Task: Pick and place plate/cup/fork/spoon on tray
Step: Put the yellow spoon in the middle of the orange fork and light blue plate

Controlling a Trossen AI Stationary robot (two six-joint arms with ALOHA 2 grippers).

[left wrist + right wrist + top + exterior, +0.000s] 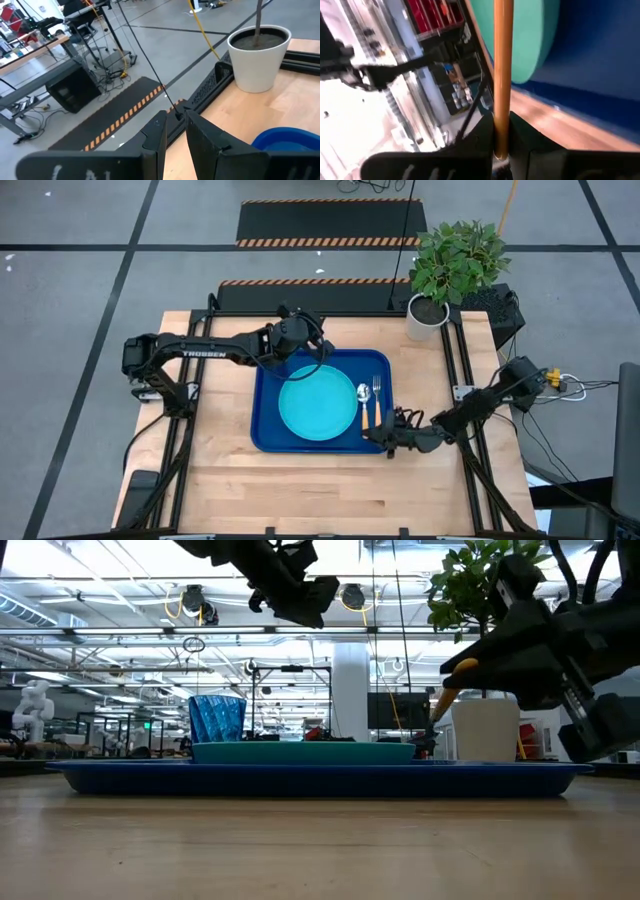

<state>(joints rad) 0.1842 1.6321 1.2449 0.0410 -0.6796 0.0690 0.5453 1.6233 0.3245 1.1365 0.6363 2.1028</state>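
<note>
The dark blue tray lies at the table's middle, with the cyan plate on it. The fork lies on the tray's right part, and the spoon is between it and the plate. The blue cup stands on the tray's far left part. My left gripper hovers high over that corner, partly open and empty, and covers the cup in the high view. My right gripper is at the tray's near right edge, shut on the spoon's orange handle. My right gripper pinches the spoon's orange handle near its free end between its two fingers. The fingers come from the table's near right side, low and nearly level, across the handle. The handle end is raised and the spoon slants down toward the tray.
A white pot with a green plant stands at the table's far right corner. Bare wood lies between the tray and the near edge. The left arm reaches in over the table's far left.
</note>
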